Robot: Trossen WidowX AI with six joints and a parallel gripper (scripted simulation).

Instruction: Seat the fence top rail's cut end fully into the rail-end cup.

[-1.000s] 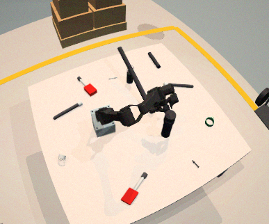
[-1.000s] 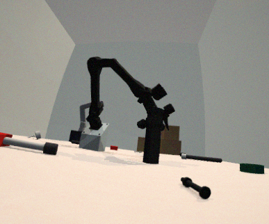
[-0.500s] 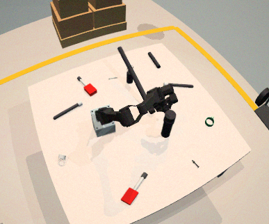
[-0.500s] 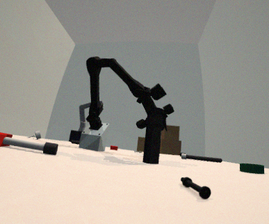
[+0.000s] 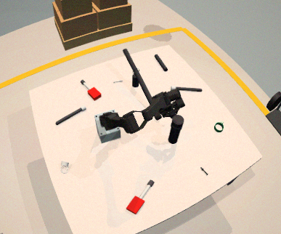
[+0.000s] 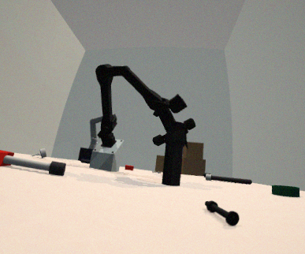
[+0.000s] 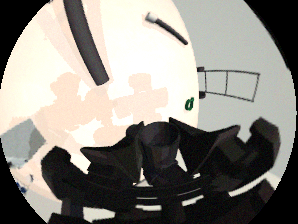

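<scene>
The big post [image 5: 174,134] [image 6: 172,166] is a thick black cylinder that stands upright right of the middle of the mat. My gripper [image 5: 170,113] [image 6: 175,132] [image 7: 156,121] is down on the post's top end and shut there on a dark part, the rail-end cup as far as I can tell. Band, cup and post are all black and I cannot tell them apart. The long dark rail [image 5: 137,74] [image 7: 87,36] runs from the far middle through the loop cap on a short post [image 5: 135,81] toward the big post. Its near end is hidden under my arm.
Loose dark bars [image 5: 161,62] [image 5: 189,89] [image 5: 70,115] lie on the mat. Two red-handled tools [image 5: 94,93] [image 5: 135,204], a green ring [image 5: 218,126] [image 6: 285,190], a small bolt [image 5: 203,171] [image 6: 221,212] and a metal clamp [image 5: 64,167] lie around. Cardboard boxes [image 5: 91,18] stand behind.
</scene>
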